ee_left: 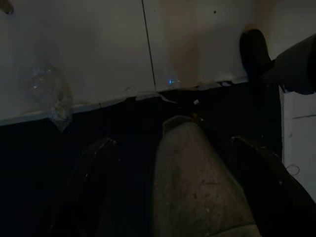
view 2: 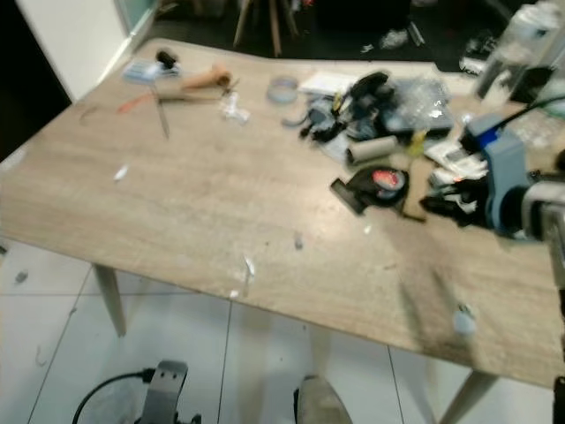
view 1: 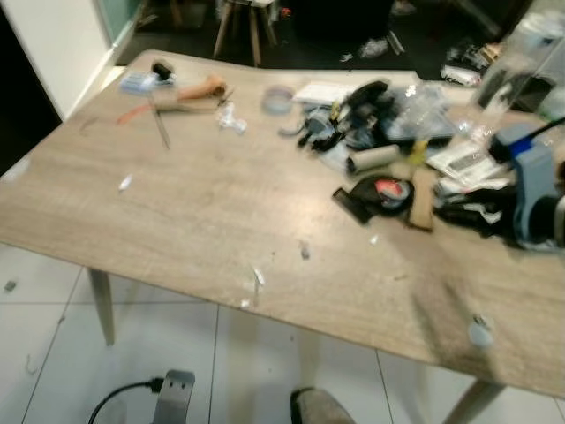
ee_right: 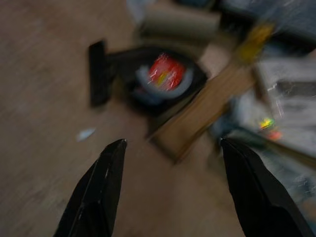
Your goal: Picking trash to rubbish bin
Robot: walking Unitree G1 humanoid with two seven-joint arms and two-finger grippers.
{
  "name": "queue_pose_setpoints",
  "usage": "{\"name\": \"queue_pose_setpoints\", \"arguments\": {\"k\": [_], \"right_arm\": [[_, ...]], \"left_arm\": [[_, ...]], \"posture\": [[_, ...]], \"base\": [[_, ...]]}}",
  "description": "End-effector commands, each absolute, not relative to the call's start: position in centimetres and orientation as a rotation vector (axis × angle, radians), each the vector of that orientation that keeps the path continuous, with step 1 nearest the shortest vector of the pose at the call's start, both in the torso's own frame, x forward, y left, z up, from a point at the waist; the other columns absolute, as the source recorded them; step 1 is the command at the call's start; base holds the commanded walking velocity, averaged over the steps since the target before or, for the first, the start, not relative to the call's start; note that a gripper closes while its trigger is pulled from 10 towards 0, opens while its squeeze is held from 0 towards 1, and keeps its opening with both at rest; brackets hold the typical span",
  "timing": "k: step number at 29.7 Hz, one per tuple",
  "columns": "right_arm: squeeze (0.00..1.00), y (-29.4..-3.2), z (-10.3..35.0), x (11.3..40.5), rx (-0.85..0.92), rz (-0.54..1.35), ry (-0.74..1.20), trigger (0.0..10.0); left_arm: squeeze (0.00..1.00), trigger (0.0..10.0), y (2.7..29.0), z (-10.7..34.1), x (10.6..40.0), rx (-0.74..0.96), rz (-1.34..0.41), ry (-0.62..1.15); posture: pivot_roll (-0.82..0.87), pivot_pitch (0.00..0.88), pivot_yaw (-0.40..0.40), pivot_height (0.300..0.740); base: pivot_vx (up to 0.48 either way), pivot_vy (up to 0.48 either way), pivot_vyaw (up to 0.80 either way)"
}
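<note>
A wooden table carries a heap of clutter at its far right: a black packet with a red centre, a cardboard tube, a wooden block and crinkled plastic wrappers. Small white scraps lie near the front edge. My right gripper reaches in from the right just above the table, beside the wooden block. In the right wrist view this gripper is open, with the black packet and the block ahead of its fingers. My left gripper hangs open in the dark over the floor.
Tools, a tape roll and a blue packet lie along the table's far edge. White floor tiles and a black cable lie below the table's front edge. Chair legs stand beyond the table.
</note>
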State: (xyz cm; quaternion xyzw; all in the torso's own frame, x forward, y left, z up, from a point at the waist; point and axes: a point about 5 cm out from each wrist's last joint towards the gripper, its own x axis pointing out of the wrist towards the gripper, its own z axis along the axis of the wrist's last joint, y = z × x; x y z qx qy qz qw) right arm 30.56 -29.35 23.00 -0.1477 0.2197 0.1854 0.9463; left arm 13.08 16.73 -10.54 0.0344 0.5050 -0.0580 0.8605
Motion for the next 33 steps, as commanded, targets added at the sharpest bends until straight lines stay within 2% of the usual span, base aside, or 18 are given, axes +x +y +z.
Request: {"name": "queue_pose_setpoints", "arguments": {"k": [1, 4, 13, 16, 19, 25, 33], "right_arm": [[0.0, -29.4, 22.2, 31.2, -0.322, 0.341, 0.431, 10.0], [0.0, -29.2, 22.1, 32.4, -0.286, 0.315, 0.324, 10.0], [0.0, -27.1, 20.3, 34.3, -0.195, 0.361, 0.247, 10.0], [0.0, -24.4, 18.7, 34.7, -0.145, 0.497, 0.249, 10.0], [0.0, -23.0, 16.9, 34.4, -0.166, 0.595, 0.328, 10.0], [0.0, -23.0, 15.9, 35.1, -0.216, 0.56, 0.334, 10.0], [0.0, -22.3, 15.6, 35.5, -0.183, 0.552, 0.303, 10.0]], "left_arm": [[0.0, 10.0, 16.7, -10.9, 12.0, 0.076, -0.13, 1.099], [0.0, 10.0, 16.7, -10.9, 12.0, 0.077, -0.132, 1.102], [0.0, 10.0, 16.7, -10.9, 12.0, 0.077, -0.131, 1.102], [0.0, 10.0, 16.7, -10.9, 12.0, 0.075, -0.13, 1.103], [0.0, 10.0, 16.7, -11.0, 11.9, 0.073, -0.129, 1.104], [0.0, 10.0, 16.8, -11.0, 11.7, 0.072, -0.124, 1.107], [0.0, 10.0, 17.1, -11.0, 11.4, 0.079, -0.123, 1.111]], "posture": [[-0.16, 0.065, 0.012, 0.74], [-0.16, 0.065, 0.014, 0.74], [-0.15, 0.07, 0.016, 0.74], [-0.14, 0.073, 0.018, 0.74], [-0.14, 0.074, 0.018, 0.74], [-0.13, 0.081, 0.02, 0.74], [-0.12, 0.093, 0.036, 0.74]], "base": [[0.0, 0.0, 0.0], [0.0, 0.0, 0.0], [0.0, 0.0, 0.0], [0.0, 0.0, 0.0], [0.0, 0.0, 0.0], [0.0, 0.0, 0.0], [0.0, 0.0, 0.0]]}}
